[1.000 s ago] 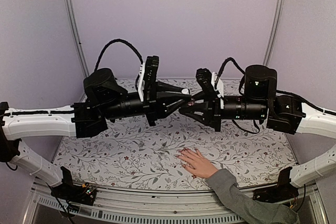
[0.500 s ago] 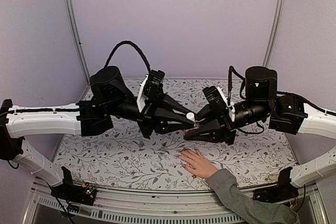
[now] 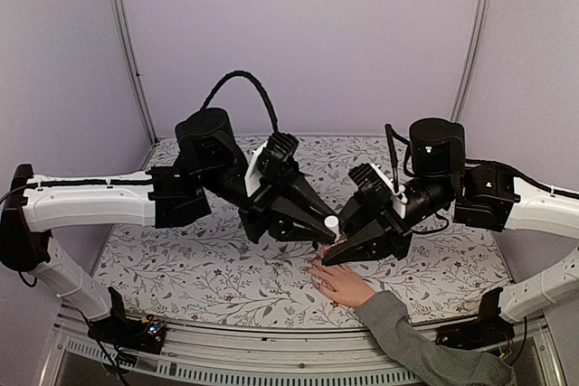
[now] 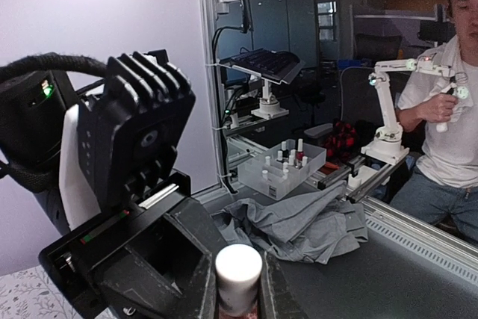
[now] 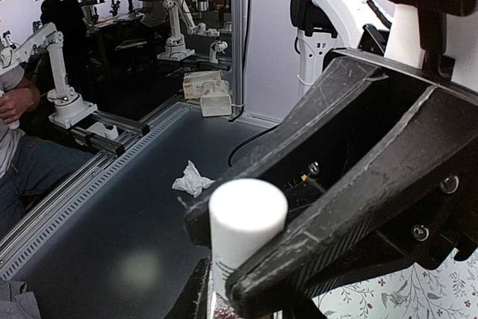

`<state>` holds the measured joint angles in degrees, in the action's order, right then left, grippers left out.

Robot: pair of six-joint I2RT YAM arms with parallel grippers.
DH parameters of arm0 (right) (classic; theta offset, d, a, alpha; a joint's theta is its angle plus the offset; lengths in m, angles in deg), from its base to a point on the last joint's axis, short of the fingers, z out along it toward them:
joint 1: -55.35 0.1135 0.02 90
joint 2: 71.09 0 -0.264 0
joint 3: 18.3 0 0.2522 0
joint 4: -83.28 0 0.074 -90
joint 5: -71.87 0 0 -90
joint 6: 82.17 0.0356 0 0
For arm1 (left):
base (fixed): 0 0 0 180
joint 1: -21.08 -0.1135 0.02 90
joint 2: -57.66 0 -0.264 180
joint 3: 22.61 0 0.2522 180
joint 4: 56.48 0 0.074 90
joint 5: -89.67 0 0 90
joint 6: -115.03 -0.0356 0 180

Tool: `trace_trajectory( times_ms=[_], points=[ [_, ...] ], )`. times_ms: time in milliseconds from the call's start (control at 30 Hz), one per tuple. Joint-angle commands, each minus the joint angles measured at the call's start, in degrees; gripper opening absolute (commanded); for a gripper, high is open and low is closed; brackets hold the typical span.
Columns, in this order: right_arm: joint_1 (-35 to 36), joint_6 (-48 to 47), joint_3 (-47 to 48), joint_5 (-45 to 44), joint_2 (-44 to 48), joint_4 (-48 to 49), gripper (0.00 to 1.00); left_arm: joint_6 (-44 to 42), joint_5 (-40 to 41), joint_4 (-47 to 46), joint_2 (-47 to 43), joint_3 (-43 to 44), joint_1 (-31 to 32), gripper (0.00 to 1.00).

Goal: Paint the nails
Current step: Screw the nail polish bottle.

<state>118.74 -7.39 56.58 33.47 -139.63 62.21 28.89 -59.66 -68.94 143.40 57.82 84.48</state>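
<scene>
black grippers meet high over the table in the top view. left gripper [image 3: 323, 226] is clamped on the white cap [image 3: 331, 222]. right gripper [image 3: 337, 250] is clamped on the small reddish bottle [image 3: 336, 240] under that cap. human hand [image 3: 340, 282] lies flat on the floral cloth [image 3: 226, 268], grey sleeve [image 3: 403, 332] running to the near edge. nails [image 3: 315, 266] sit at the fingertips below the bottle, too small to tell if any paint is on. cap looks seated, so opening seems the step in hand.

left wrist view: cap sits bottom centre, a sliver of red glass under it, right gripper's body big on the left. no hand or nails here. only this view shows most of the grey garment [image 4: 299, 222] and the clear tray [image 4: 258, 178] of bottles beyond the table.

right wrist view: cap close up with the left gripper's jaw wrapped across it, which confirms the grip better than the top view. bottle body is cut off at the frame edge, nails hidden.

risk: the bottle hangs right over the fingers. a tilted pull on the cap could drip or spill polish on skin and cloth. bulky jaws could bump the hand if lowered.
</scene>
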Motion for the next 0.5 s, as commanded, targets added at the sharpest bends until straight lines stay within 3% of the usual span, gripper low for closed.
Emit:
trace_trajectory(
  times_ms=[0,200,467],
  points=[
    [1.2,-2.1,4.4,7.8,3.3,10.0,0.00,-0.1,7.7,7.3,-1.7,-4.4,-4.3,0.08],
    [1.2,-2.1,3.5,6.3,4.1,10.3,0.00,0.2,12.4,6.5,-6.1,-6.1,-5.6,0.35],
    [1.1,1.9,0.9,-10.0,5.8,12.7,0.00,1.2,22.3,3.6,-13.7,-11.3,-6.2,0.46]
  ],
)
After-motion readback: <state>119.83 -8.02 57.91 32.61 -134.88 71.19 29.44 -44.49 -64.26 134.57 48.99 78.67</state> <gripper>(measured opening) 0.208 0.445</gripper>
